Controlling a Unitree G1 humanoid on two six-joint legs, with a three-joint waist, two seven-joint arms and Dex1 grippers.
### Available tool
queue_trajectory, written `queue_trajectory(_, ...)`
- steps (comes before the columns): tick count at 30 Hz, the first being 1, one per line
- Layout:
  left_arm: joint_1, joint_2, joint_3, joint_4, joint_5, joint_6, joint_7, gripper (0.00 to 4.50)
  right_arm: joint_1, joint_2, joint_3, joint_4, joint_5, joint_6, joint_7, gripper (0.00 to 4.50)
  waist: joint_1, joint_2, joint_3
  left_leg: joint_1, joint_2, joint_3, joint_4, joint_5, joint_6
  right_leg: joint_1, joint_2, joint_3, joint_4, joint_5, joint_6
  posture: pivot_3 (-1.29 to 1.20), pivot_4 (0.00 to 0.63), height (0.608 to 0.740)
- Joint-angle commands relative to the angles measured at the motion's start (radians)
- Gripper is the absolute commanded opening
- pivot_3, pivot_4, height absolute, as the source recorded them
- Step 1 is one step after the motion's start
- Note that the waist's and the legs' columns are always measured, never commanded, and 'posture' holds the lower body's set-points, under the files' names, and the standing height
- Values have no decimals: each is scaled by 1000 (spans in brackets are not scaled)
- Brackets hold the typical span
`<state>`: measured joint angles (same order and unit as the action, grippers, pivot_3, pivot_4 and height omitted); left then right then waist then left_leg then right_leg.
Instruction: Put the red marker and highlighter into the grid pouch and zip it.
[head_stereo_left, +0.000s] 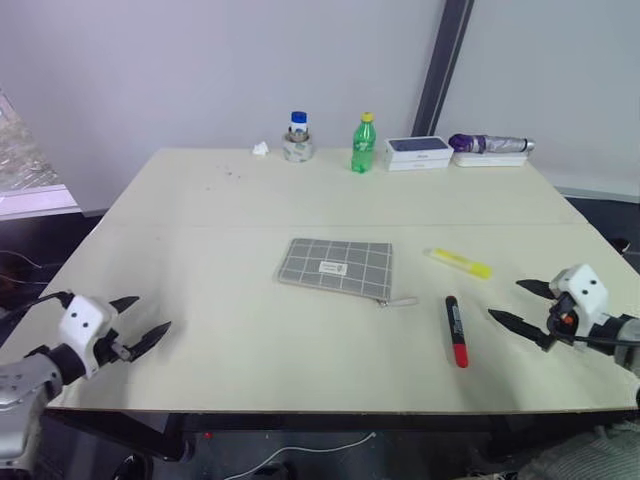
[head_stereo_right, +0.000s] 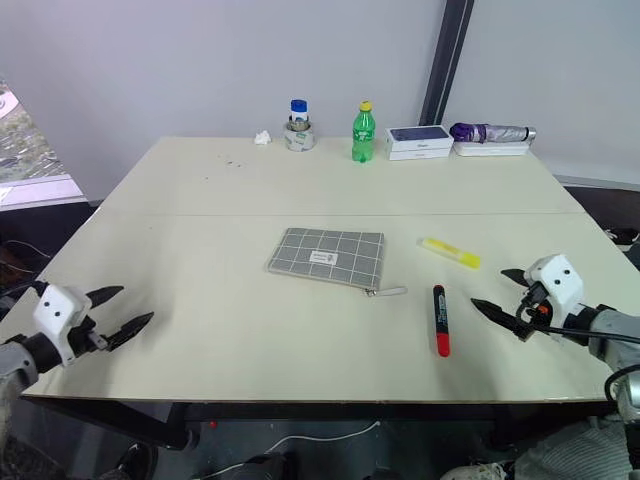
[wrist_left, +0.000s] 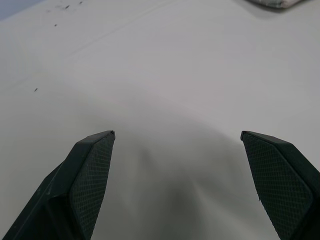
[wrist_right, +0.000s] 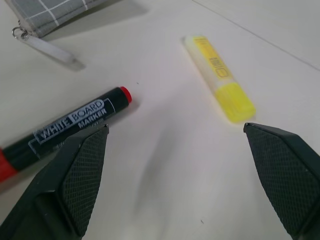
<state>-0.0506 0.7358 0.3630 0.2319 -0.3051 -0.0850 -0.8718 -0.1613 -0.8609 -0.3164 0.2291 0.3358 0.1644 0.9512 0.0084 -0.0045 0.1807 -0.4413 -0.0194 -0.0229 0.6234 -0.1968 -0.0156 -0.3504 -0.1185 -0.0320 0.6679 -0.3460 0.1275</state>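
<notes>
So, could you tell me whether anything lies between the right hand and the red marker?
Nothing visible does. The right hand is open beside the red marker, with only bare table between them. The highlighter lies apart, farther back.

Left claw (head_stereo_left: 148, 318) and right claw (head_stereo_left: 515, 303) hover low, jaws spread wide, pointing inward.

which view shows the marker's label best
The right wrist view: the marker lies close, its white printed label readable. Both eye views show it whole but small, right of the pouch.
</notes>
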Motion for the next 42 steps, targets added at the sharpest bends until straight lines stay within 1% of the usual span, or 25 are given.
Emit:
queue_trajectory(1,-72,11,-22,50,37,-64,14,4328,-79,47,5,-78,34,48,-60,3980,-1,0,0,0,0,0,0,0,0,0,0,0,0,0,0,0,150,740)
queue_trajectory(2,-112,10,-41,83,62,-96,20,4328,-109,74,27,-94,27,55,-79,3686,-2,0,0,0,0,0,0,0,0,0,0,0,1,0,0,0,150,740)
queue_trajectory(3,-152,8,-61,117,83,-129,21,4328,-134,101,56,-108,11,53,-96,3223,-3,0,0,0,0,0,0,0,-1,-1,0,0,2,0,0,0,150,740)
queue_trajectory(6,-299,-12,-143,246,165,-231,40,4328,-226,203,142,-114,-33,38,-156,1650,-4,0,0,0,-1,-1,1,1,-2,-1,1,0,4,0,0,0,150,740)
queue_trajectory(9,-433,-42,-237,400,255,-363,48,4328,-310,281,221,-32,-117,-23,-221,84,-2,0,0,0,-3,0,2,1,-2,-2,1,0,4,0,0,0,150,740)
queue_trajectory(11,-521,-75,-287,515,302,-432,65,4328,-366,316,271,57,-198,-82,-279,33,2,0,0,-1,-4,0,4,1,-2,-2,1,0,4,0,0,0,150,740)
queue_trajectory(13,-603,-102,-353,630,384,-545,103,4328,-435,334,325,187,-293,-151,-346,33,3,0,0,-2,-4,0,5,2,-2,-2,1,0,5,0,1,0,150,740)
queue_trajectory(15,-659,-117,-401,709,439,-623,132,4328,-484,344,348,271,-343,-192,-400,33,1,0,0,-3,-5,0,5,2,-3,-3,1,0,5,0,1,0,150,740)
queue_trajectory(17,-733,-131,-468,786,531,-693,200,4328,-538,362,345,331,-356,-213,-445,33,-3,0,0,-3,-5,0,4,4,-5,-5,1,0,6,0,1,0,150,740)
queue_trajectory(20,-821,-143,-573,879,667,-763,296,4328,-566,377,353,384,-377,-244,-463,33,-5,-1,0,-4,-5,1,4,4,-6,-6,2,0,7,0,1,0,150,740)
queue_trajectory(24,-898,-173,-644,969,753,-775,404,4328,-563,398,375,399,-397,-273,-459,33,-17,-1,0,-3,-5,1,4,4,-6,-6,1,1,8,0,1,0,150,740)
queue_trajectory(26,-923,-182,-695,996,814,-784,456,4328,-567,403,385,409,-413,-282,-467,33,-21,-1,0,-3,-5,1,4,4,-6,-6,1,1,10,0,2,0,150,740)
queue_trajectory(30,-941,-201,-753,1030,868,-804,491,4328,-587,420,394,436,-430,-293,-481,33,-20,0,0,-2,-5,1,5,4,-5,-6,1,1,13,0,2,0,150,740)
queue_trajectory(34,-945,-204,-787,1044,898,-826,505,4328,-604,427,411,460,-464,-319,-497,33,-18,0,0,-2,-5,0,6,2,-3,-6,1,1,14,0,2,0,150,740)
queue_trajectory(42,-946,-214,-826,1038,928,-902,532,4328,-602,445,427,473,-474,-339,-481,33,-18,0,0,-2,-5,0,6,4,-5,-6,1,1,14,0,2,0,150,740)
